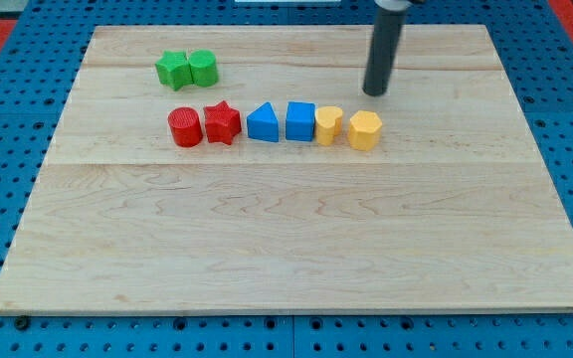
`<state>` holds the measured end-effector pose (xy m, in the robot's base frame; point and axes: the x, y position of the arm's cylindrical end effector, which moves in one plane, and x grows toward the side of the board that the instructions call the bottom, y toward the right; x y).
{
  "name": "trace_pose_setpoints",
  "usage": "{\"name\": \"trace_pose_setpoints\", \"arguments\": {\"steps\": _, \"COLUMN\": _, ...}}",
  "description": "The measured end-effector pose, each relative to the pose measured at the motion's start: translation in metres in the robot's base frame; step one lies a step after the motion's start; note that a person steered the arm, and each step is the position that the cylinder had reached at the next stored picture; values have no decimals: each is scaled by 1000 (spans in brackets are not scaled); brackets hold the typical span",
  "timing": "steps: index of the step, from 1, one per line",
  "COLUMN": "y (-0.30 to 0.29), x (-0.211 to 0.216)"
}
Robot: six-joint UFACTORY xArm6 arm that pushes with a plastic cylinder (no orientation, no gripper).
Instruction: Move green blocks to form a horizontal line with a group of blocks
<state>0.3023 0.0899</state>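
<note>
Tool tip point(375, 92) above yellow blocks point(347, 127), far from green blocks point(187, 70).

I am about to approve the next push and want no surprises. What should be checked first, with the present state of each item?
1. My tip in view: ok, above the yellow blocks, touching nothing.
2. Green blocks together: ok, the green star and green cylinder touch, near the view's top left.
3. Greens in the row: not ok, they sit above it.
4. Row intact: ok, red cylinder, red star, blue triangle, blue cube, yellow heart, yellow hexagon.
5. Free space left of the red cylinder: ok.
</note>
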Motion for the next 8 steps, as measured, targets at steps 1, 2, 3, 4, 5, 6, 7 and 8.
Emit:
{"name": "trace_pose_setpoints", "arguments": {"steps": 1, "y": -93, "x": -26}}
{"name": "trace_pose_setpoints", "arguments": {"steps": 2, "y": -164, "x": -49}}
{"name": "trace_pose_setpoints", "arguments": {"steps": 3, "y": -240, "x": -59}}
{"name": "trace_pose_setpoints", "arguments": {"steps": 4, "y": -258, "x": -41}}
{"name": "trace_pose_setpoints", "arguments": {"steps": 5, "y": -237, "x": -13}}
{"name": "trace_pose_setpoints", "arguments": {"steps": 6, "y": -177, "x": -22}}
{"name": "trace_pose_setpoints", "arguments": {"steps": 7, "y": -181, "x": -39}}
{"name": "trace_pose_setpoints", "arguments": {"steps": 8, "y": -153, "x": -45}}
